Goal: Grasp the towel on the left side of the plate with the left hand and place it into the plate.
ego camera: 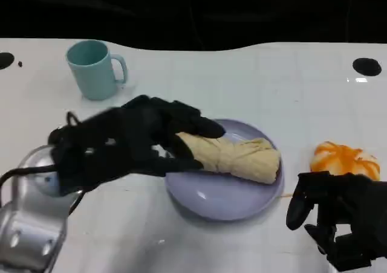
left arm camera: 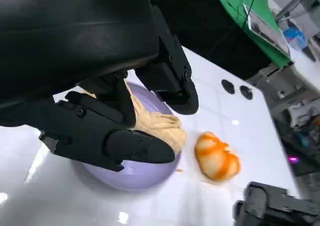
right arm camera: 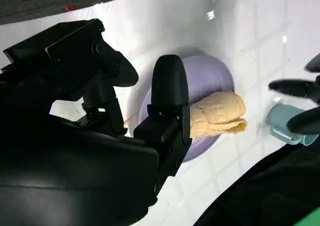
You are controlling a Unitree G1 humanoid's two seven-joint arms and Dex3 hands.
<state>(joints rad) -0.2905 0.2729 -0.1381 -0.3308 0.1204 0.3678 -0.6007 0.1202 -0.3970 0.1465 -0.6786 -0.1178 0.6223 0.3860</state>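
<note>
Rolled tan towel [ego camera: 233, 157] lying across the purple plate [ego camera: 224, 200], released by the left hand [ego camera: 130, 143]; placing step, by the look of it. Next: draw the empty left hand back, fingers closing. Right hand [ego camera: 338, 215] idle near the orange object [ego camera: 343, 158], fingers mostly closed, holding nothing.

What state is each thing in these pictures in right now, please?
towel: rolled, lying in the plate, one end under the left hand.
plate: upright on the table, holding the towel.
left hand: fingers open and empty, above the towel.
right hand: holds nothing, fingers curled, beside the plate.
mug: upright, apart from the plate.
orange-and-white object: resting on the table, untouched.
</note>
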